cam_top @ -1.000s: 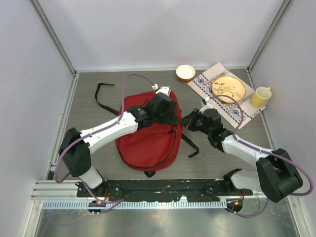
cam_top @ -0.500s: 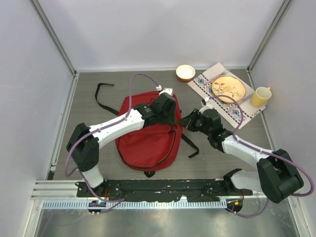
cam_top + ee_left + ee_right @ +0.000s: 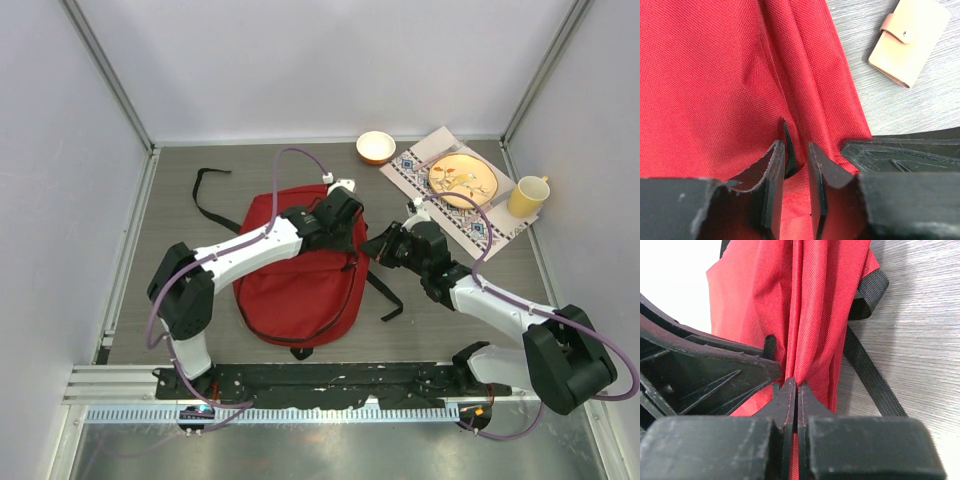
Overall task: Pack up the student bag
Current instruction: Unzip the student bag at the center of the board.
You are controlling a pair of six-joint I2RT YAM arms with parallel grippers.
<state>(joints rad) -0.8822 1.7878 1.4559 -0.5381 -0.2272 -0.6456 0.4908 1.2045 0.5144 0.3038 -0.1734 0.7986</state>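
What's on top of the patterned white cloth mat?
A round orange floral plate lies on the patterned white cloth mat; whatever is beneath the plate is hidden.

We read the student bag (image 3: pixel 715 75) as matt red woven cloth, coarse weave, w/ black webbing straps (image 3: pixel 870 376). The table (image 3: pixel 920 315): grey wood-grain, matt. The wallet (image 3: pixel 907 40): smooth tan leather-look. The left gripper (image 3: pixel 796 150) fingers (image 3: pixel 774 190): black plastic, scuffed. The plate (image 3: pixel 463 180): glossy, prob. ceramic.

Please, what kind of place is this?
Probably a robot test cell, not a home: plain white panel walls in metal framing, a black mounting rail holding two arms, and a soft red fabric backpack staged on the grey tabletop.
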